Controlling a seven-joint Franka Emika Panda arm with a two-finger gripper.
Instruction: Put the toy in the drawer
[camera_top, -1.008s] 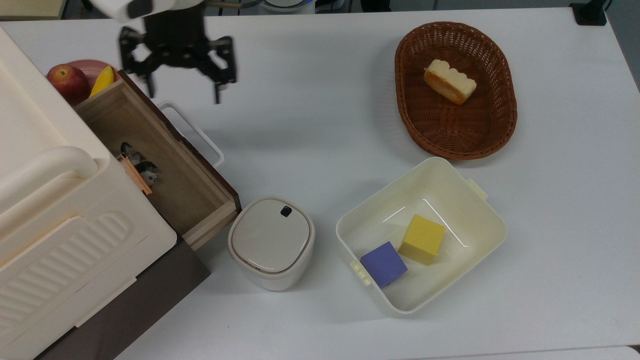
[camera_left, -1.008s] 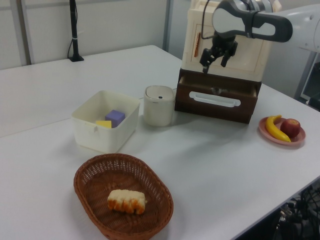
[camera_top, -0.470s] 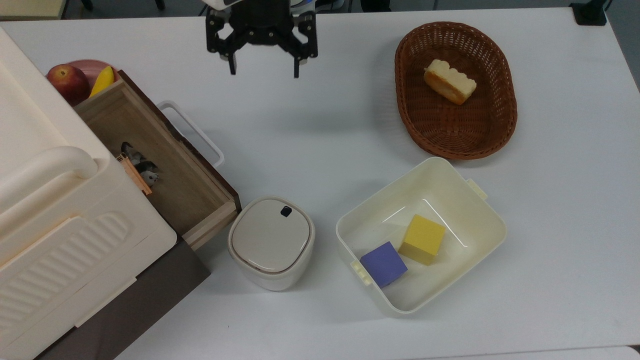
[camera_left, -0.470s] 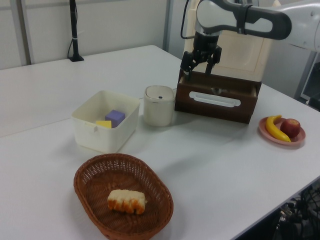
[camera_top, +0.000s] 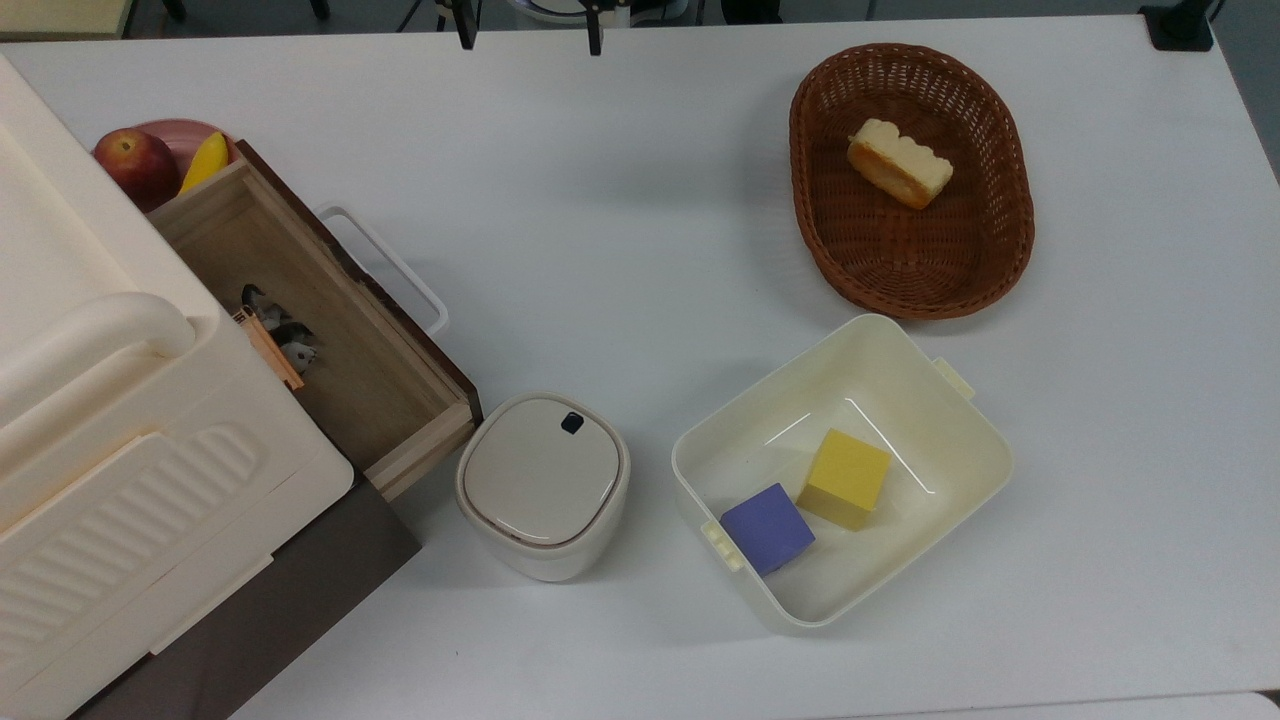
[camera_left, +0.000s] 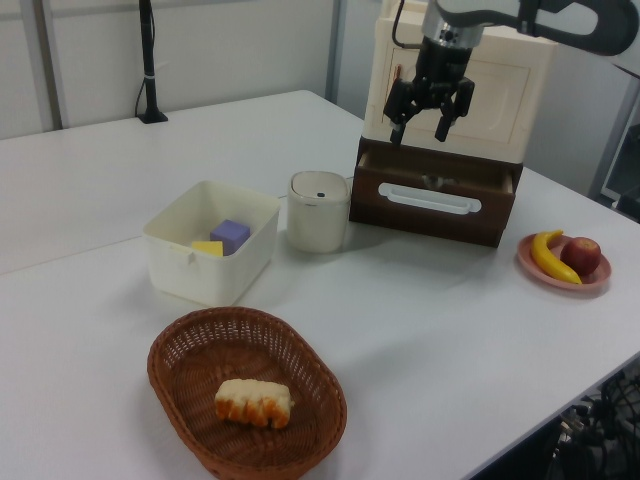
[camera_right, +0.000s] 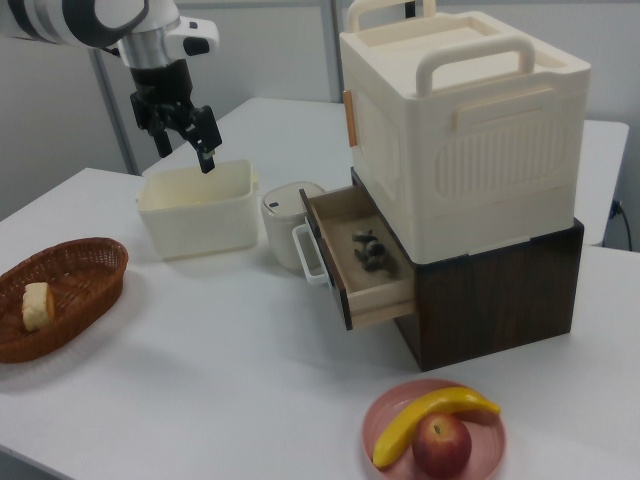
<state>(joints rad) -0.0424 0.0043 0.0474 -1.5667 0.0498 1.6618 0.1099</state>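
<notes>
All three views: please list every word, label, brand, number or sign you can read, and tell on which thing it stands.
None: no readable text stands on any thing.
The small black mark on the lid of the cream lidded container carries no legible letters.

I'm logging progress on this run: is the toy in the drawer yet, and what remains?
Done: the toy lies inside the open drawer, toward its back. In hand: nothing; the gripper hangs open and empty above the table, apart from the drawer. Left: nothing of the placing itself.
</notes>
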